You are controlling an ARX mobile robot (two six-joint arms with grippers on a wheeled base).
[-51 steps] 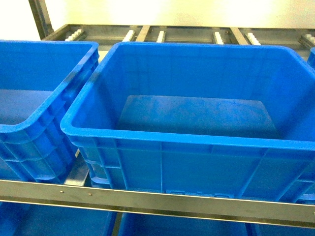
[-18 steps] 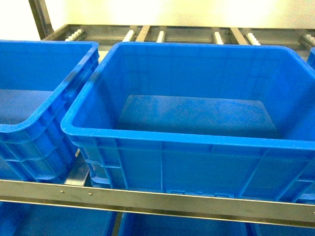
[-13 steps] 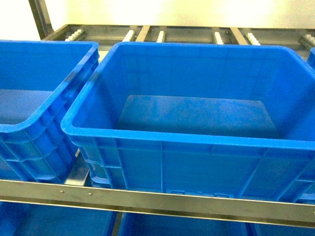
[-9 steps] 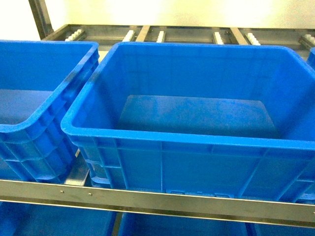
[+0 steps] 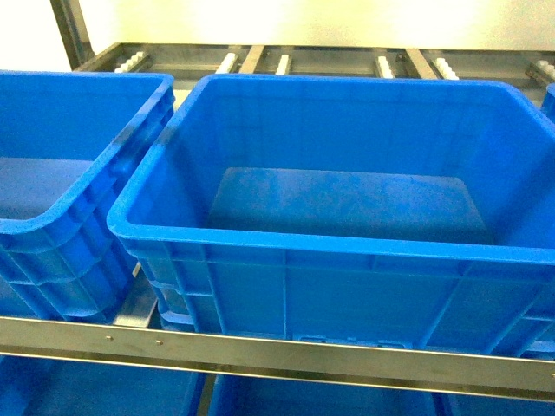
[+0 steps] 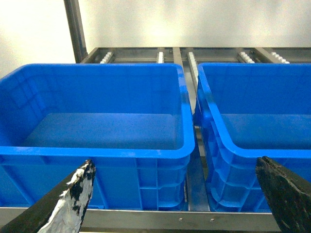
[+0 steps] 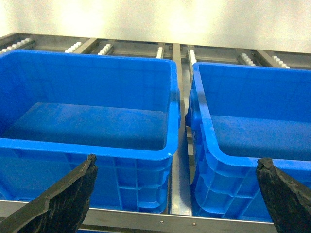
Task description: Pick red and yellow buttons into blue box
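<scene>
both grippers stand wide open with nothing between their fingers, and you see them only through their own wrist cameras.

head view: neither arm shows. your blue box (image 5: 347,251) fills the middle of the picture, its floor bare as far as you can see. a second crate (image 5: 61,199) sits just to its left, rims close together, and a sliver of a third blue crate (image 5: 549,100) shows at the right edge. all of them sit on a metal rack (image 5: 260,351) whose front rail crosses the bottom of the picture, with roller tracks (image 5: 286,62) running behind them. more blue plastic shows below the rail (too little of it to say what it is). you won't find the red and yellow buttons in any of the three views.

left wrist view: your left gripper (image 6: 180,194) has its two dark fingers at the lower corners; the left one (image 6: 73,194) carries pale, worn patches. between them stand two blue crates side by side on the rack, one at left (image 6: 97,145) and one at right (image 6: 252,141), both with bare floors.

right wrist view: your right gripper (image 7: 177,194) is spread just as far, a rough black finger (image 7: 68,199) at lower left and its mate at lower right. two blue crates (image 7: 87,150) again stand beside each other, close but with a gap of rack between them.
</scene>
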